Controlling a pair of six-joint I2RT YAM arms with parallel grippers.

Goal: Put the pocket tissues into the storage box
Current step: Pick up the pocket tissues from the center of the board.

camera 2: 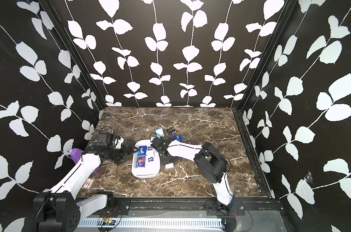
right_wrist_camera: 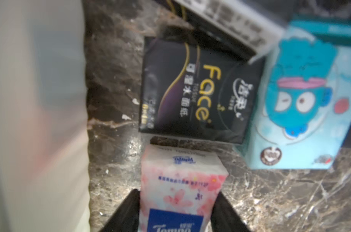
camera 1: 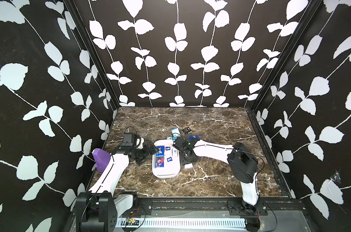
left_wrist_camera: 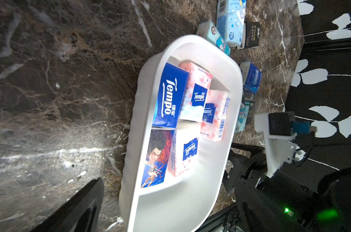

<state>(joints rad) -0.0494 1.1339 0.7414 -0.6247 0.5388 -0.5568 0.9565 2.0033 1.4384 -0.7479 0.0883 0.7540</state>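
Pocket tissues (left_wrist_camera: 197,94) first: five packs lie in the storage box (left_wrist_camera: 134,120), among them a blue pack (left_wrist_camera: 170,96), a cartoon-figure pack (left_wrist_camera: 156,158) and three pink-and-white ones. More sit on the tabletop (camera 1: 190,124) past the box's far end. My right jaws are clamped on a pink blossom pack (right_wrist_camera: 180,184), one finger pressed to each long side, just beside the box's wall. A black pack (right_wrist_camera: 200,90) lies right ahead, with a teal pack (right_wrist_camera: 297,96) touching it. Lifted or resting? I cannot tell. My left jaws hang spread wide, gripping nothing, at the box's opposite long side.
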